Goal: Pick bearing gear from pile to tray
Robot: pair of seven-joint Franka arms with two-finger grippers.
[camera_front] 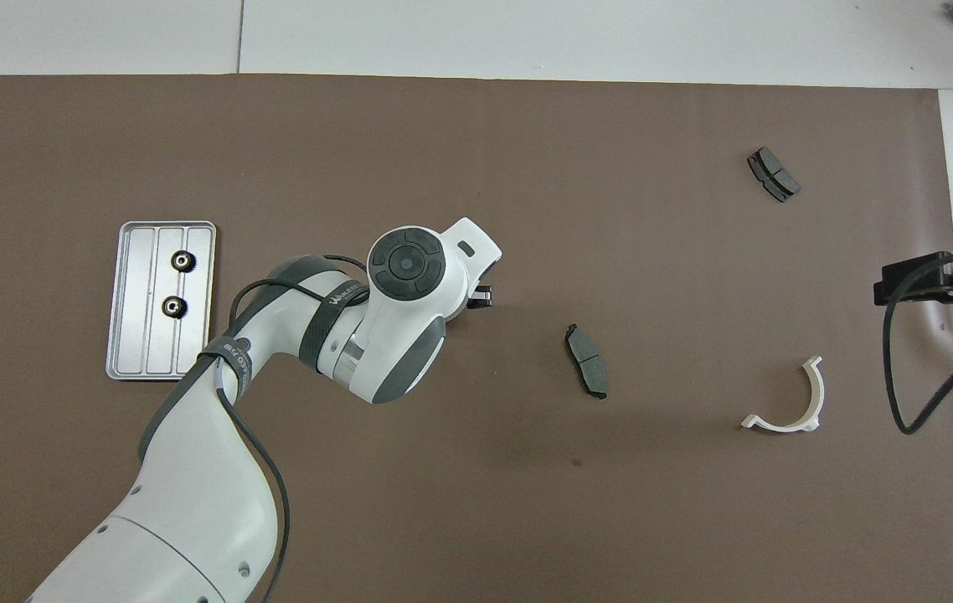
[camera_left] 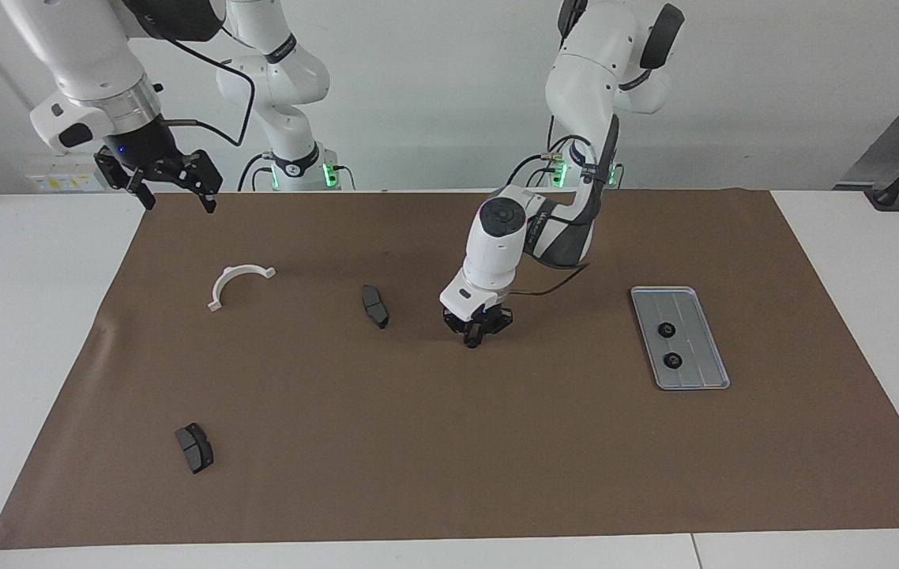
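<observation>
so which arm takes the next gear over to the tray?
Left, probably. The left gripper is down on the mat, shut on a small dark part, likely a gear, with the tray at its end. The right gripper waits, raised.

Bright, even light — soft shadows, sharp
</observation>
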